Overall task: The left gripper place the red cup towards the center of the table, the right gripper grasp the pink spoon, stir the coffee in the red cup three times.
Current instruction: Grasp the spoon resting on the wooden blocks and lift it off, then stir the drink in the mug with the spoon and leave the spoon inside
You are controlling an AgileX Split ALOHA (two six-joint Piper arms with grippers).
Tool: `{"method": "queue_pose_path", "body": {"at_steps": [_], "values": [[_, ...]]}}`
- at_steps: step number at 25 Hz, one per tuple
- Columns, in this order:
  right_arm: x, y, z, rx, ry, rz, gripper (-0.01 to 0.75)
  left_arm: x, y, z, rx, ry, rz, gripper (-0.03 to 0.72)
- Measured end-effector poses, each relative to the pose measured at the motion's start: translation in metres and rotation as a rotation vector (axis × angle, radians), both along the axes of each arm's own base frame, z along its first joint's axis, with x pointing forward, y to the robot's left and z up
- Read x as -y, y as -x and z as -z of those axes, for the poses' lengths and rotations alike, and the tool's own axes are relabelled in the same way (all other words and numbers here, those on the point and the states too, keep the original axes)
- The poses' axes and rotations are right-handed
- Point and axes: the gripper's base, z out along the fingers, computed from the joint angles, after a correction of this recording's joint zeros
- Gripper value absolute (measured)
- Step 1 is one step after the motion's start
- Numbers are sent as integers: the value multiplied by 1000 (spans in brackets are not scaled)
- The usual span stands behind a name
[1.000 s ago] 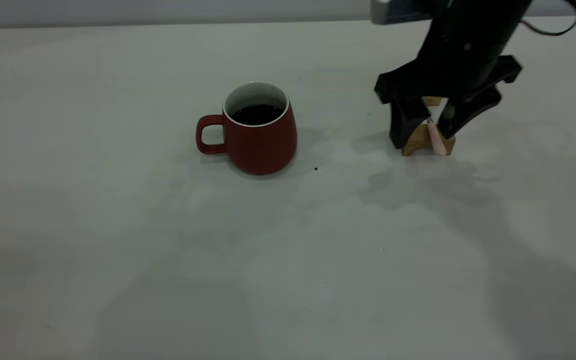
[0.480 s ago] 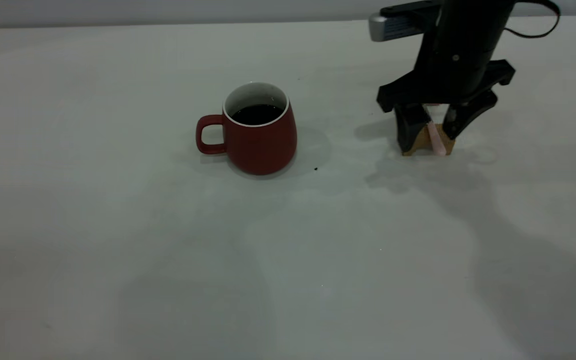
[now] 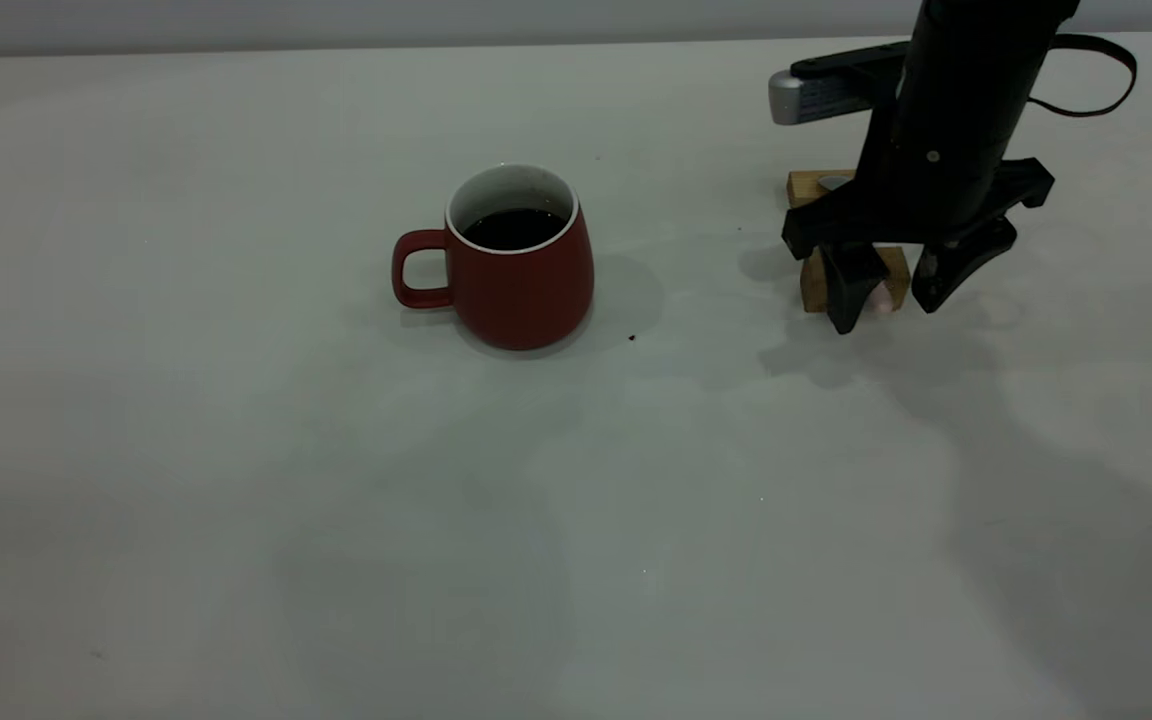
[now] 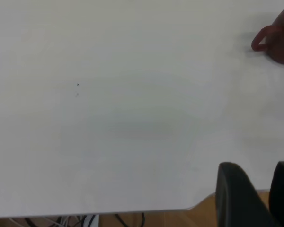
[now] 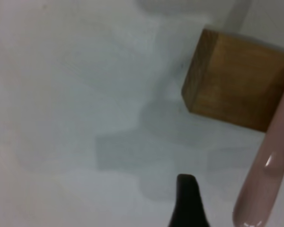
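Observation:
The red cup stands upright mid-table, handle to the left, with dark coffee inside; it also shows far off in the left wrist view as the red cup. The pink spoon lies across two wooden blocks, and only its pale handle tip and part of its metal head show in the exterior view. My right gripper is low over the near block, open, with its fingers on either side of the handle. In the right wrist view the pink spoon handle hangs off the block beside one fingertip. My left gripper is open, back at the table edge.
The near wooden block and the far wooden block sit right of the cup. The table stretches pale and wide in front. The left wrist view shows the table edge with cables and wood floor beyond.
My right gripper has come down and shifted a little right, its fingertips now level with the near block. The far block has come into sight. The cup has not moved.

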Motion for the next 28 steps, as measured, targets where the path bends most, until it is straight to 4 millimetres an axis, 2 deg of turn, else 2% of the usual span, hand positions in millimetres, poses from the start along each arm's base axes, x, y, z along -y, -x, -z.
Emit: {"method": "queue_pose_path", "body": {"at_steps": [4,10,12,14,16,18,20,22,28], "values": [[0,-2,0,18,3,-11,445,0,0,0,0,0,0,247],[1,-2,0,26,12,-24,157,0,0,0,0,0,0,247],[2,-2,-3,29,24,-40,145,0,0,0,0,0,0,247],[2,-3,-17,34,32,-50,145,0,0,0,0,0,0,247],[2,-4,-44,56,25,-45,145,0,0,0,0,0,0,247],[-1,-5,-85,91,-28,5,145,0,0,0,0,0,0,247],[-9,-2,-121,81,-153,126,145,0,0,0,0,0,0,247],[-21,3,-145,32,-326,266,145,0,0,0,0,0,0,247],[-72,9,-167,-169,-812,616,145,0,0,0,0,0,0,247]]}}
